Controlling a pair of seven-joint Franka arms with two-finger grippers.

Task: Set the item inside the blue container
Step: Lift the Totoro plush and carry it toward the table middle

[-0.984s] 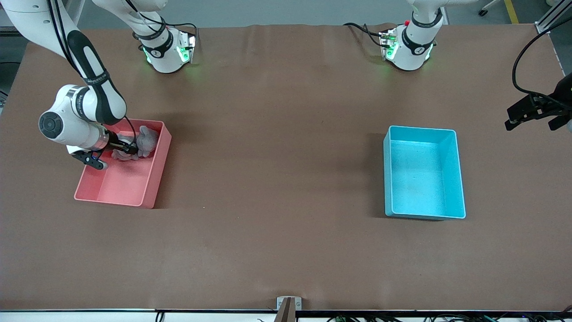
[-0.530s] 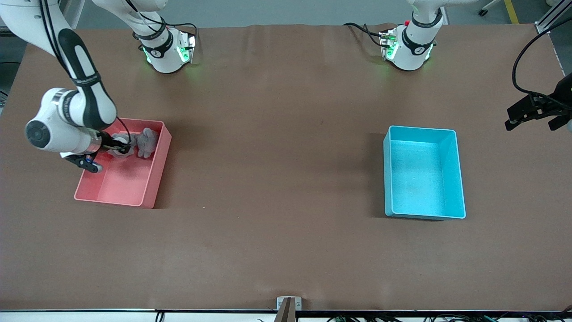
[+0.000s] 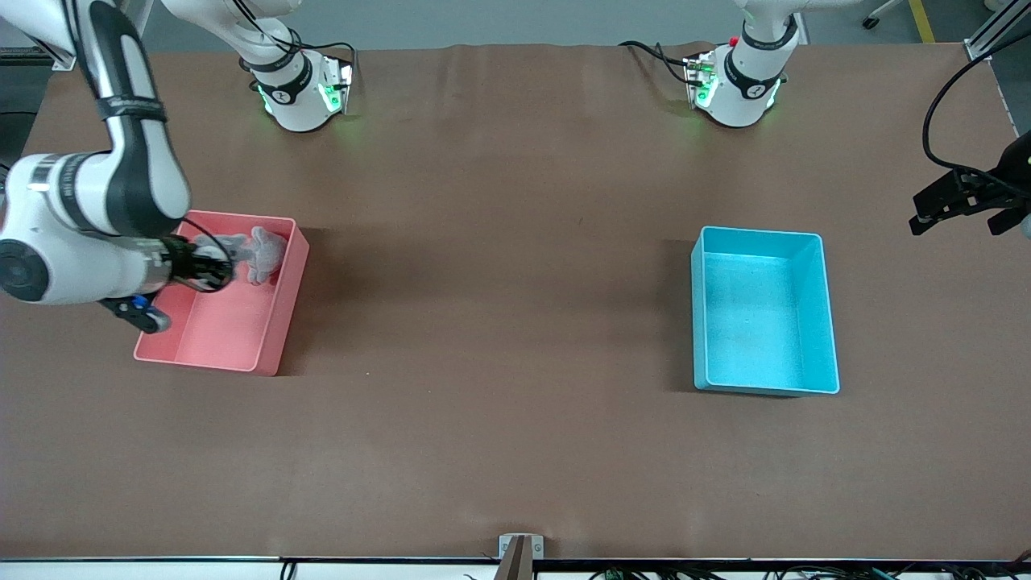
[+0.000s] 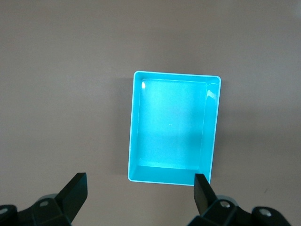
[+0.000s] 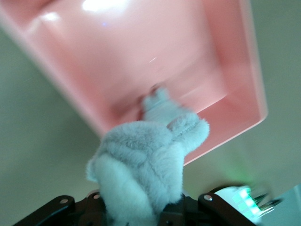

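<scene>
Lifted since before, right tool [image 3: 221,264] grips grey plush toy [image 3: 256,254] over pink bin [image 3: 278,322]; left tool [image 4: 138,197] gapes wide.

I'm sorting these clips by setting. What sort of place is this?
Probably a robotics lab: two arm bases bolted to a brown table holding only a pink bin and a blue container, with a grey plush toy held for sorting practice.

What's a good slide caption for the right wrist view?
Right gripper shut on a grey plush toy, lifted above the pink bin.
</scene>
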